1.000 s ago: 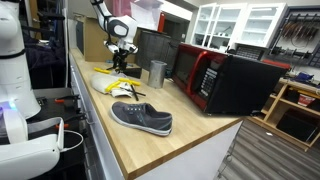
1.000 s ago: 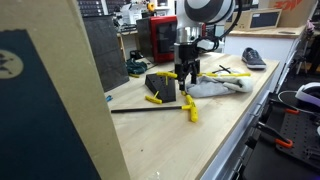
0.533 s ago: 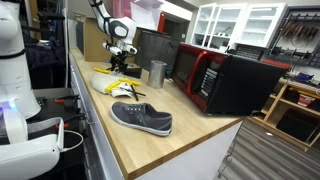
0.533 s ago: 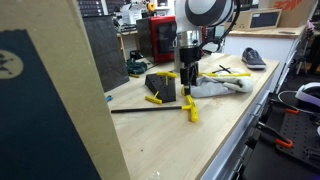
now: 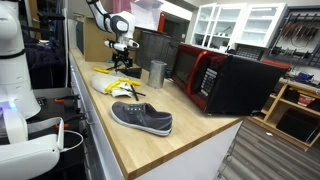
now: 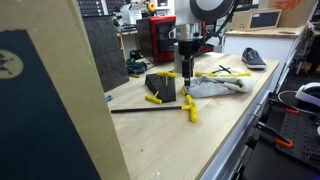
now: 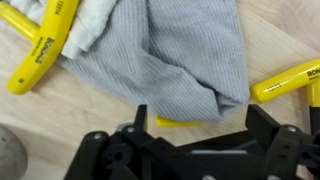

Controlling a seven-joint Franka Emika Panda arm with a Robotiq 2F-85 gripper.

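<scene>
Cloth (image 7: 190,60), grey and ribbed, lies crumpled among yellow-handled tools (image 7: 36,55).

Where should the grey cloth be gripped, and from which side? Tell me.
Take the grey cloth by the bunched fold at its rounded corner, probably from straight above: it lies crumpled on the counter with raised ridges, and yellow-handled tools flank it on both sides.
</scene>
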